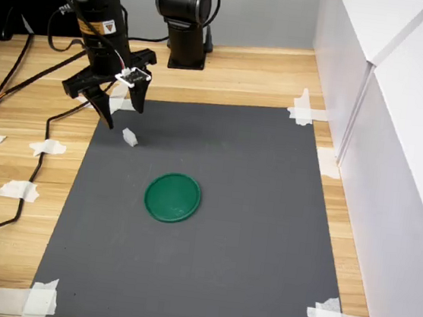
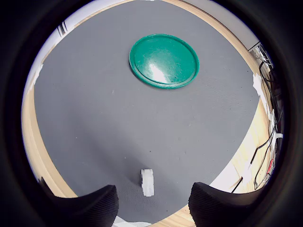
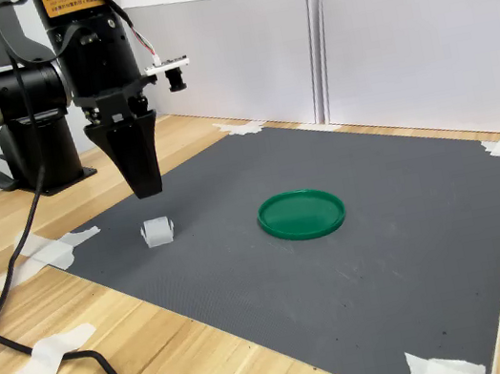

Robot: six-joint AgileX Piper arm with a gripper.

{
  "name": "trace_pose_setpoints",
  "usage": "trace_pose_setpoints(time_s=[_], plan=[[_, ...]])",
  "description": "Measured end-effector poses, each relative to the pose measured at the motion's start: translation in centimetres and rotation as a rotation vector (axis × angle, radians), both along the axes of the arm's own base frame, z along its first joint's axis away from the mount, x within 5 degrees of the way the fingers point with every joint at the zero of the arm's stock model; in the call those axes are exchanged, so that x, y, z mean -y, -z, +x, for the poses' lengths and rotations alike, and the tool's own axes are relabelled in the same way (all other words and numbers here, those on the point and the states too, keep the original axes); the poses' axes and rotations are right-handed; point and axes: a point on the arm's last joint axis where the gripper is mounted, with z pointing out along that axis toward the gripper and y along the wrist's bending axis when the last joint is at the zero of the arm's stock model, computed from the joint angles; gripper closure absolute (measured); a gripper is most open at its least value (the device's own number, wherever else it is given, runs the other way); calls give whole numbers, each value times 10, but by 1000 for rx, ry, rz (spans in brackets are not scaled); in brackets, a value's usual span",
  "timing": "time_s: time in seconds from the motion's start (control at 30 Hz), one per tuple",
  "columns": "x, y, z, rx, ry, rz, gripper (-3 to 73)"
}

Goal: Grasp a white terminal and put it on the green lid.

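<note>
Right now my fingers [image 2: 151,203] hang spread wide above the grey mat [image 1: 211,227], holding nothing. In the wrist view the white terminal [image 2: 147,182] lies on the mat in the gap between the two dark tips, nearer neither by much, and clear of both. In the first exterior view it sits at about five o'clock from my fingers [image 1: 120,117], just beside them on the mat's near-corner region, with the terminal [image 1: 130,137] resting on the surface and the tips above it.

Farther out, the green lid [image 1: 173,197] lies flat and bare near the mat's middle, at roughly four o'clock from the terminal in the first exterior view, well apart from it. Nothing stands between them.

The risks, as I judge them: the piece is tiny and irregular, so closing off-centre could squirt it sideways or tip it, and dropping too low could press a tip into the mat. In the second exterior view the terminal [image 3: 157,230] seems slightly ahead of my tips [image 3: 146,191], so alignment needs checking. The taped cable [image 3: 22,324] lies beyond the mat and looks harmless.
</note>
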Motion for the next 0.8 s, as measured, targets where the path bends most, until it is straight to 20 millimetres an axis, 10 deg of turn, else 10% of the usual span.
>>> trace_pose_setpoints(time_s=[0.8], plan=[[2,44,7,-40,-27,-3,67]])
